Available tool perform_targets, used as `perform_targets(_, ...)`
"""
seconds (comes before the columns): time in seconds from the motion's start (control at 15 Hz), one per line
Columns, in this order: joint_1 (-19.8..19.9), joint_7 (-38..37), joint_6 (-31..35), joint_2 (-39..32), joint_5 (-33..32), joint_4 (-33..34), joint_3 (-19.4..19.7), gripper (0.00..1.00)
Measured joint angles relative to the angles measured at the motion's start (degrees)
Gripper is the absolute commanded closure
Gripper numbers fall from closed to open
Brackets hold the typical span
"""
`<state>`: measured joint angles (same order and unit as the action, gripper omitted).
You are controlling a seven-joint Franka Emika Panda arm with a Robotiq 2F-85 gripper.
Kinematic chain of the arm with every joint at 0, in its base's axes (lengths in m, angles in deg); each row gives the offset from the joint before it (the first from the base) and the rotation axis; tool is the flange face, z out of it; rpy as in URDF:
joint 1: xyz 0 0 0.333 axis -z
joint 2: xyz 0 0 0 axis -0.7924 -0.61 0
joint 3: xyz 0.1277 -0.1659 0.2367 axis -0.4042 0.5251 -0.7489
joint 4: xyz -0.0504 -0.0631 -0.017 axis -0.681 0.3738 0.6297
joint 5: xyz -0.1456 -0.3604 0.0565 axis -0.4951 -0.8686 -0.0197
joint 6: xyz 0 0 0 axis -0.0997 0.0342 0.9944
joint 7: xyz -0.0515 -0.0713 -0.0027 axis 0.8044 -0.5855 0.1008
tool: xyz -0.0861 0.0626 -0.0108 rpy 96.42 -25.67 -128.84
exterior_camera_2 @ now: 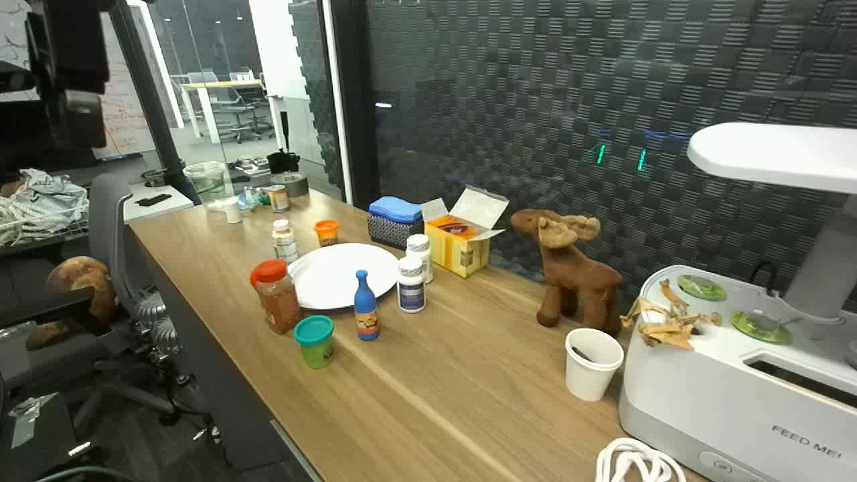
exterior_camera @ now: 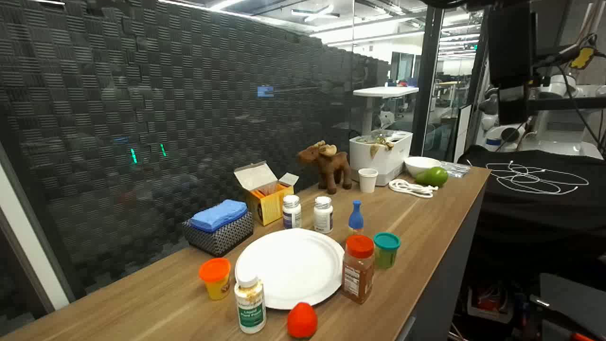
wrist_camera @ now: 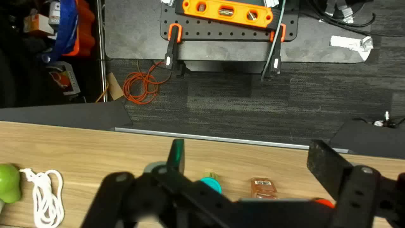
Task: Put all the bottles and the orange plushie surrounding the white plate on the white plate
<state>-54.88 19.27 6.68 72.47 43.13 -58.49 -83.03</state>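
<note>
The round white plate [exterior_camera: 291,267] lies bare on the wooden counter. Around it stand several bottles: two white bottles [exterior_camera: 291,212] [exterior_camera_2: 411,286], a blue bottle [exterior_camera_2: 365,306], a brown bottle with a red lid [exterior_camera: 358,272], and a white bottle with a green label [exterior_camera: 251,305]. In an exterior view the orange plushie [exterior_camera: 302,321] sits close to the plate's near rim. My gripper [wrist_camera: 248,155] is open high above the counter, its fingers [wrist_camera: 326,164] far apart and nothing held. Below it the brown bottle shows partly; the plate is hidden in the wrist view.
Two small tubs, orange-lidded [exterior_camera: 216,279] and teal-lidded [exterior_camera: 387,250], stand beside the plate. Behind are a yellow box [exterior_camera: 271,203], a dark box with blue top [exterior_camera: 218,225] and a brown moose [exterior_camera: 329,166]. A paper cup [exterior_camera_2: 592,365] and white planter [exterior_camera_2: 723,388] stand farther along.
</note>
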Motion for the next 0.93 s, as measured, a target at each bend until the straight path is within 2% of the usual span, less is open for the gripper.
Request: perform_targets(0.93, 0.0, 0.0, 0.0, 0.42, 0.0, 0.64, 0.01, 0.0)
